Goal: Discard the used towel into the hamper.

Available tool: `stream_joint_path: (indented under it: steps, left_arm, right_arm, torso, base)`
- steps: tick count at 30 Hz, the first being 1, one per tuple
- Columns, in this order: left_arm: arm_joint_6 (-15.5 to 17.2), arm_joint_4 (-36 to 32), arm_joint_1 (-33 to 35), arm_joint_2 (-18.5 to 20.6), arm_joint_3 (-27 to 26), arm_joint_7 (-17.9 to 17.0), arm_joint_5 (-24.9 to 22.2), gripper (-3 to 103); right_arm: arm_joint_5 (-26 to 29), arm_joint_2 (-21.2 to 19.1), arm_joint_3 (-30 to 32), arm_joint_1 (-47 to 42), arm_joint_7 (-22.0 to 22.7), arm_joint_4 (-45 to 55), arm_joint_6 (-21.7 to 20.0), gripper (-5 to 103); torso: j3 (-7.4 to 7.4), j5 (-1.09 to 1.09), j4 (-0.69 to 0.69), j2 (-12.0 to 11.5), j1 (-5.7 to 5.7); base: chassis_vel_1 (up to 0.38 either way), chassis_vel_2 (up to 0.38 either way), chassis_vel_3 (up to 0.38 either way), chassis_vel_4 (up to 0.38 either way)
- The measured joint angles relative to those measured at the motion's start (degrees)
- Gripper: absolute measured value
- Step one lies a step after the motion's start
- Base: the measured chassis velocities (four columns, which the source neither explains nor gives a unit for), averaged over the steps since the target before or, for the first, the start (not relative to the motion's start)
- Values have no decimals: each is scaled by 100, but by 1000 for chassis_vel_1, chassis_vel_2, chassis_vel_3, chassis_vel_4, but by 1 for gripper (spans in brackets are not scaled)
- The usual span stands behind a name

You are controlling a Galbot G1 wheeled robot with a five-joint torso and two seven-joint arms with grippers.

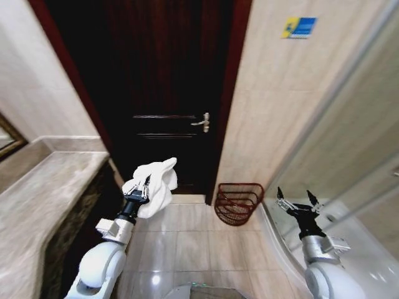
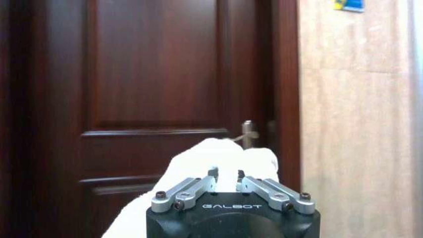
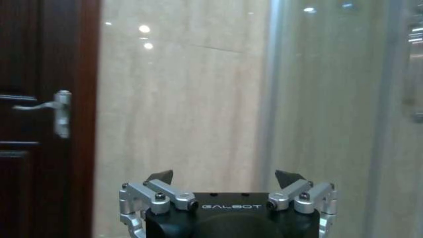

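Note:
A crumpled white towel hangs in the air before the dark door, with my left gripper shut on it. The left wrist view shows the towel bunched between and beyond that gripper. The hamper, a small reddish-brown openwork basket, stands on the floor against the tiled wall, to the right of the towel and lower down. My right gripper hovers open and empty at the right, beside the glass panel, its black fingertips spread wide.
A dark wooden door with a silver handle fills the back. A stone counter runs along the left. A glass shower panel closes the right side. Glossy tiled floor lies between them.

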Motion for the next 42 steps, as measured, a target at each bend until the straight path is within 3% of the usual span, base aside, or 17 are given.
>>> stream_joint_path:
  steps: [10,16,35,42]
  left_arm:
    - [-58,100,1,-2,121,-10,3,5]
    - [-125,151,-20,-3,128,-7,82,5]
    - [-406,365,-71,-71,89,248,27,5]
    - [-508,518,-129,-101,-233,319,-290,5]
  right_arm:
    - [5,1,-13,47,20,2,-9,100]
    - [15,-2,-13,68,20,7,-14,100]
    - [188,121,32,105,-54,-132,38,100]
    - [364,-16,209,263,-160,-581,187,100]
  torso:
    - [-2,1,0,-5,-1]
    - [-65,0,2,-135,-65]
    - [-404,-1,2,-754,-346]
    - [-529,0,2,-983,-450]
  base:
    - [-113,-117,-112,-118]
    - [-26,-24,-25,-24]
    - [0,0,0,0]
    - [0,0,0,0]
